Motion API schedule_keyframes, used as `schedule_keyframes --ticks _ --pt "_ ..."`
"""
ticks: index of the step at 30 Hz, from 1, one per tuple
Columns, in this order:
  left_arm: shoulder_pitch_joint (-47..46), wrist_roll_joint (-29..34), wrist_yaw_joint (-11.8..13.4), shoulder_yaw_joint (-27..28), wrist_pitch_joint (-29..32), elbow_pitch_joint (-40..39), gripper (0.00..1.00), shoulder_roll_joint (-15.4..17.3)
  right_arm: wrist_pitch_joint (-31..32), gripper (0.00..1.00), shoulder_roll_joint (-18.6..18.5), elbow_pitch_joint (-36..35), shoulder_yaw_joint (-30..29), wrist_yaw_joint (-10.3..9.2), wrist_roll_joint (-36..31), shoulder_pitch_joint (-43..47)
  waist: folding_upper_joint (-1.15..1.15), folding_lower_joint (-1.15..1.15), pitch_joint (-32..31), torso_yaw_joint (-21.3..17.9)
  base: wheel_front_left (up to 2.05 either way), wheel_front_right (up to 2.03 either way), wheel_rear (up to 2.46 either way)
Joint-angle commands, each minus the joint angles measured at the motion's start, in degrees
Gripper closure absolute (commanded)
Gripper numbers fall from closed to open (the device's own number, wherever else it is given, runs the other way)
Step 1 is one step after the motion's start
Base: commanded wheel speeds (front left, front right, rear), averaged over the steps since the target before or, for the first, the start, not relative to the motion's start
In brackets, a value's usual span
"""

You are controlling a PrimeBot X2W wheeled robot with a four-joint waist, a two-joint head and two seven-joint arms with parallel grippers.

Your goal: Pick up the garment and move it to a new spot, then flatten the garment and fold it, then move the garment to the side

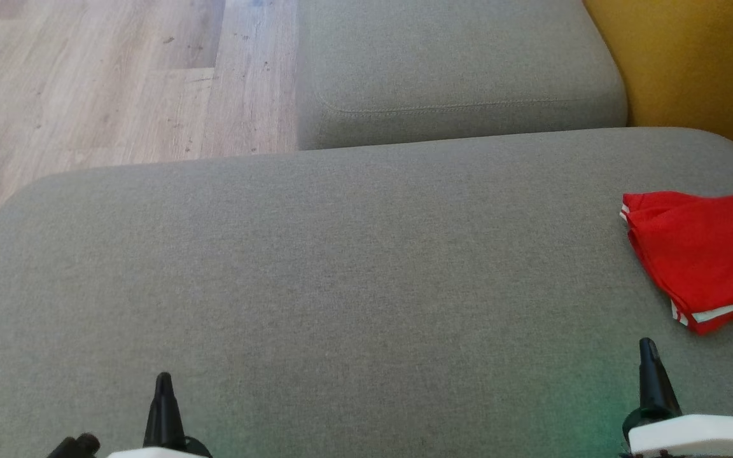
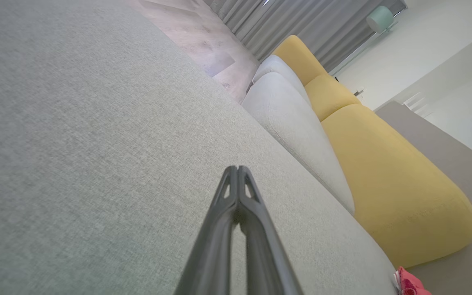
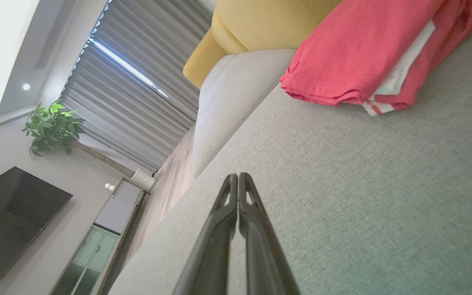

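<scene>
The garment (image 1: 704, 254) is a red jersey with white trim and a black number, folded into a compact stack at the right edge of the grey sofa cushion (image 1: 315, 286). In the right wrist view the garment (image 3: 355, 53) lies ahead and to the upper right. A small corner of the garment (image 2: 408, 282) shows in the left wrist view. My right gripper (image 1: 648, 346) is shut and empty, just below the garment's near corner. My left gripper (image 1: 163, 380) is shut and empty at the lower left. Shut fingertips appear in both wrist views: left gripper (image 2: 237, 169), right gripper (image 3: 238, 175).
A second grey cushion (image 1: 455, 70) lies beyond the near one, with wooden floor (image 1: 99, 76) to its left. A yellow backrest (image 1: 704, 63) rises at the far right. In the right wrist view a plant (image 3: 51, 127), curtains and a dark screen (image 3: 10, 221) stand across the room.
</scene>
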Motion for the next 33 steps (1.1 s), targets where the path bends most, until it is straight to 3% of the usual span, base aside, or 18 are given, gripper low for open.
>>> schedule_keyframes --ticks 1,33 --pt "-3.46 -2.05 -0.81 1.79 0.4 -1.38 1.0 0.72 0.45 1.0 -0.81 -1.53 0.2 0.2 2.15 -3.37 0.0 0.0 0.16 -0.03 0.0 0.0 0.0" --pt "-9.2 -22.87 -3.9 6.88 5.53 0.67 1.0 0.71 5.53 1.0 -0.71 -0.42 -2.3 0.29 22.54 -9.27 0.0 0.0 2.61 -0.48 0.0 0.0 0.0"
